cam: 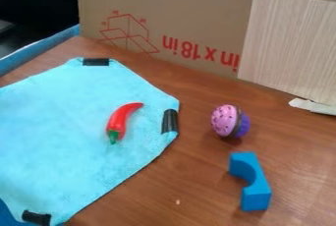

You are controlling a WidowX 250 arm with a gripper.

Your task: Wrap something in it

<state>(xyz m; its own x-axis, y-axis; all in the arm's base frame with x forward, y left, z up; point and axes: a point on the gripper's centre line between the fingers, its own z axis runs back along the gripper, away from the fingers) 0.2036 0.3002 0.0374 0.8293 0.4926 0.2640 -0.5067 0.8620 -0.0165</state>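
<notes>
State of the tool: released, clenched or loaded, impossible to tell. At left, pale blue cloth (66, 122) for wrapping, spread almost flat, with black bands (170, 122) at several corners. On the cloth, toward its right side: red toy pepper (123, 117), green stem end toward the lower edge of the view, a likely thing to wrap. Expected handling of the cloth: light, limp, easily creased, not fragile; best taken at the banded right corner, then folded leftward over the pepper. Expected handling of the pepper: light, fairly stiff, smooth, apt to slide under a dragged fold. Beneath, brown wood-look bench (197, 185); to the right of the cloth, pink and purple round toy (226, 121) and blue arched block (250, 183). Behind, cardboard panel (177, 4) with red markings, and wood-grain board (289, 43).
</notes>
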